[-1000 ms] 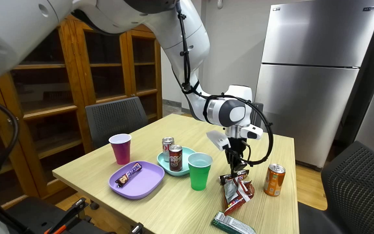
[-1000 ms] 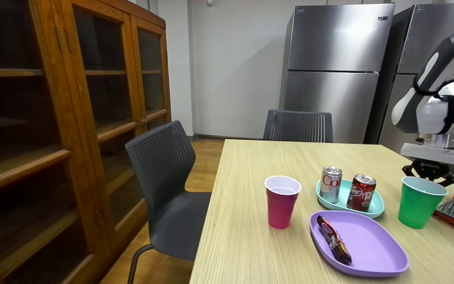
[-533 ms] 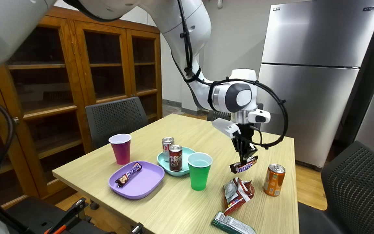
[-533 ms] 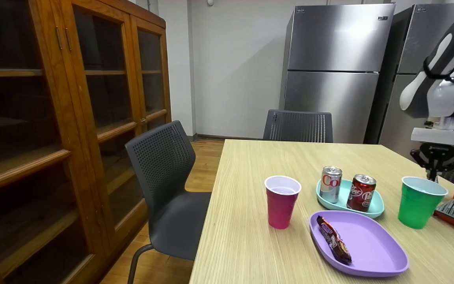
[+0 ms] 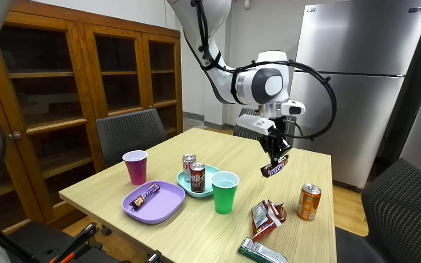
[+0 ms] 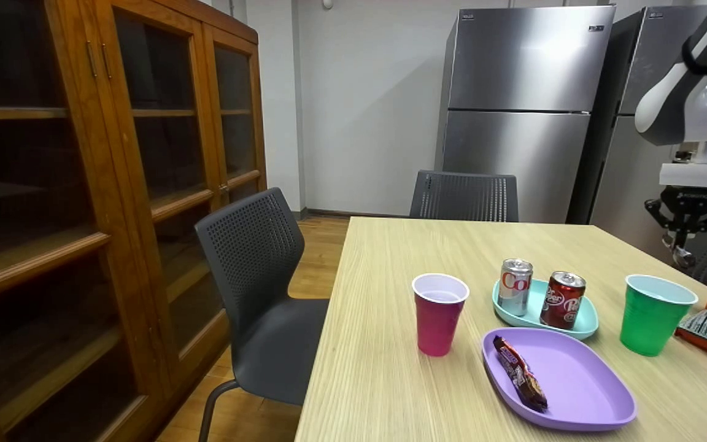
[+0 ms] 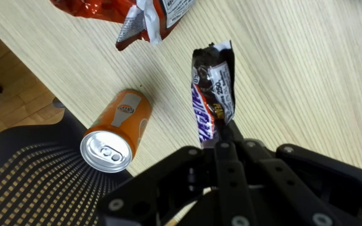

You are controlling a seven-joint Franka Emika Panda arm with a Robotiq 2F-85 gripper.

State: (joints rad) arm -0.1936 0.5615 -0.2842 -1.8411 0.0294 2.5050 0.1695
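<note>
Pinching a candy bar [image 7: 212, 84] between its fingertips, the gripper [image 5: 274, 160] holds it in the air above the desk [image 5: 210, 148]. The bar hangs tilted in an exterior view, and in the wrist view part of it is hidden by the gripper. Near it, an orange can [image 7: 123, 116] stands upright close to the desk's edge, and a crumpled red snack bag [image 5: 268, 218] lies apart from the can. Just beside the bag lies a green packet [image 5: 261, 252]. Farther out, a green cup [image 5: 224, 199] stands next to a teal plate [image 5: 211, 171] carrying a silver can [image 5: 188, 162] and a dark red can [image 5: 197, 178], both upright. Beside that plate sits a purple plate [image 5: 165, 204] with a second candy bar [image 5: 144, 196] resting on it. A magenta cup [image 5: 137, 171] stands near both plates. Beyond the desk are a wooden cabinet [image 5: 90, 95] and a steel refrigerator [image 5: 345, 120].
</note>
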